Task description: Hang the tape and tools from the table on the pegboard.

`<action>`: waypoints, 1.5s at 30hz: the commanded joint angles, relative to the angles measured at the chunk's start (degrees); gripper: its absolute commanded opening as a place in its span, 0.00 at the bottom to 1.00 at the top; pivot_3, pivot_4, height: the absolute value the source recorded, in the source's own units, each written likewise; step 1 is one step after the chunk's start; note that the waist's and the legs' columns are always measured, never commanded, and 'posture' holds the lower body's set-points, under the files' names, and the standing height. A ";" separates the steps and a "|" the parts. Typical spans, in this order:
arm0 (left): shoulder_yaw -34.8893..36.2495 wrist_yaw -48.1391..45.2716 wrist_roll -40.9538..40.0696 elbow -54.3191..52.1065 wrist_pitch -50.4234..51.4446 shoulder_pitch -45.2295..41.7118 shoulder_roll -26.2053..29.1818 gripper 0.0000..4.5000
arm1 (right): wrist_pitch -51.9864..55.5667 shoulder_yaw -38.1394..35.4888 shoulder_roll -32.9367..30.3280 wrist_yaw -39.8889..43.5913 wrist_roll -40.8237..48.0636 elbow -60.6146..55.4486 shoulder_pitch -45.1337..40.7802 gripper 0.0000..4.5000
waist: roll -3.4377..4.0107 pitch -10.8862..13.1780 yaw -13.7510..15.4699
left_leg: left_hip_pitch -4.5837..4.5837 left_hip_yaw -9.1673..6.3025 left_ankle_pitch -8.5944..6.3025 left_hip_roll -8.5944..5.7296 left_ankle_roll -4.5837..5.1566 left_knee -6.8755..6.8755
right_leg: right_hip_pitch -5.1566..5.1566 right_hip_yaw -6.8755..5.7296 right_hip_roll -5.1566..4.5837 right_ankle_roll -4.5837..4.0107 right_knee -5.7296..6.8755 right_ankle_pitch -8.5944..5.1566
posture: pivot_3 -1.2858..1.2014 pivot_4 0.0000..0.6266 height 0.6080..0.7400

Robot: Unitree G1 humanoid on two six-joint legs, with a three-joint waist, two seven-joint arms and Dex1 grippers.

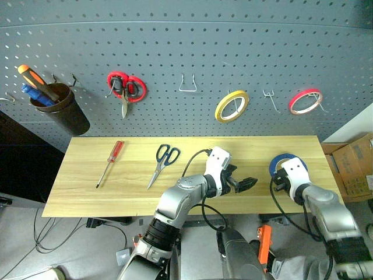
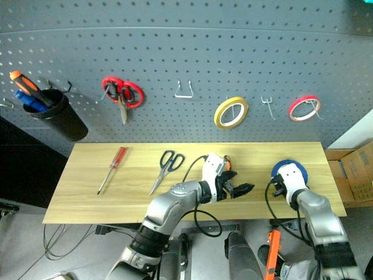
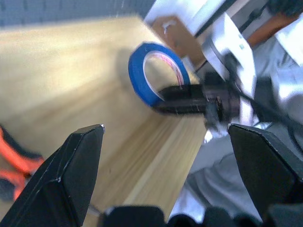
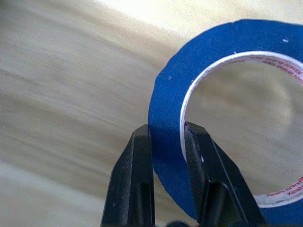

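None hung yet: tape point(image 4: 166, 142) gripped by right gripper point(image 4: 166, 142), lower right; left gripper point(image 1: 247, 182) open; screwdriver point(image 1: 110, 163), scissors point(image 1: 164, 162), pliers point(image 3: 14, 165) left on table point(image 1: 81, 186).

There were three rings of tape: one blue point(image 1: 284, 163), one yellow point(image 1: 232, 105) and one red point(image 1: 305, 101). Two pairs of scissors showed, one blue-handled point(image 1: 162, 161), one red-handled point(image 1: 126, 88). One red screwdriver point(image 1: 110, 161) lay alone. One dark cup point(image 1: 63, 109) held an orange-handled tool. One pair of orange pliers point(image 3: 16, 163) appeared.
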 commanded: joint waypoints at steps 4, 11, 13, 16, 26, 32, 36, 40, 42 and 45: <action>3.87 -2.94 -3.98 -8.41 -3.64 -1.43 2.81 1.00 | -14.81 3.24 1.44 -11.10 -12.84 -17.77 12.32 0.12 | -0.04 -2.11 -0.23 | 0.06 0.08 -0.03 0.00 -0.04 0.00 | 0.03 0.04 0.01 0.04 -0.09 0.02 | 0.48 0.21 1.00; 6.84 -2.82 -5.51 -8.63 -4.87 -3.93 4.08 1.00 | -31.07 5.41 1.78 -16.55 -19.42 -11.30 8.91 0.12 | -0.60 -5.52 -0.62 | 0.24 0.48 0.00 0.00 0.04 0.20 | 0.14 0.36 0.00 -0.10 -0.20 0.09 | 0.49 0.11 1.00; 7.43 -2.27 -5.51 -7.94 -5.54 -4.67 3.89 1.00 | -33.85 5.42 2.05 -17.04 -19.80 -8.16 4.98 0.12 | -0.70 -6.26 -0.80 | 0.24 0.55 0.04 0.01 0.11 0.25 | 0.14 0.43 0.01 -0.16 -0.19 0.20 | 0.49 0.10 1.00; 8.11 -1.27 -5.11 -5.83 -6.61 -6.12 3.22 1.00 | -37.68 4.88 3.02 -17.83 -19.10 -2.13 -1.30 0.12 | -0.75 -7.26 -1.02 | 0.27 0.65 0.12 0.01 0.21 0.26 | 0.15 0.51 0.01 -0.16 -0.20 0.35 | 0.49 0.07 1.00; 13.73 3.51 -6.00 1.69 -8.02 -12.54 1.10 1.00 | -48.16 4.69 3.25 -13.82 -14.32 18.87 -14.98 0.12 | -0.79 -8.77 -1.40 | 0.97 0.66 0.13 0.02 0.23 0.23 | 0.88 0.57 0.07 -0.08 -0.25 0.41 | 0.50 0.02 1.00; 14.08 3.81 -5.83 2.52 -8.90 -12.98 1.69 1.00 | -52.24 6.69 4.63 -9.75 -12.94 25.00 -19.37 0.12 | -0.59 -9.41 -1.53 | 1.09 0.67 0.12 0.05 0.23 0.17 | 0.92 0.61 0.13 0.13 -0.19 0.53 | 0.51 0.01 1.00; 14.12 3.75 -5.76 2.58 -8.96 -12.97 2.22 1.00 | -53.84 7.71 5.67 -6.81 -11.81 28.13 -21.53 0.12 | -0.61 -9.77 -1.59 | 1.15 0.68 0.13 0.06 0.23 0.19 | 0.96 0.63 0.14 0.13 -0.14 0.54 | 0.51 0.02 1.00; 14.32 3.79 -5.73 3.17 -9.00 -13.31 2.63 1.00 | -53.43 8.73 6.39 -1.58 -9.74 34.45 -24.29 0.12 | -0.62 -10.00 -1.58 | 1.16 0.69 0.13 0.05 0.24 0.24 | 1.00 0.66 0.14 0.12 -0.14 0.56 | 0.51 0.02 1.00; 14.17 3.71 -5.76 3.01 -8.81 -13.24 2.76 1.00 | -53.48 8.84 6.51 0.79 -8.76 37.04 -25.49 0.12 | -0.61 -10.05 -1.58 | 1.16 0.68 0.13 0.05 0.24 0.24 | 1.01 0.66 0.14 0.13 -0.14 0.57 | 0.51 0.02 1.00; 13.79 3.42 -5.65 3.06 -8.82 -13.12 2.94 1.00 | -53.79 8.20 6.55 1.65 -8.07 40.39 -27.51 0.12 | -0.59 -10.06 -1.57 | 1.17 0.68 0.13 0.05 0.24 0.23 | 1.01 0.66 0.14 0.14 -0.12 0.57 | 0.51 0.03 1.00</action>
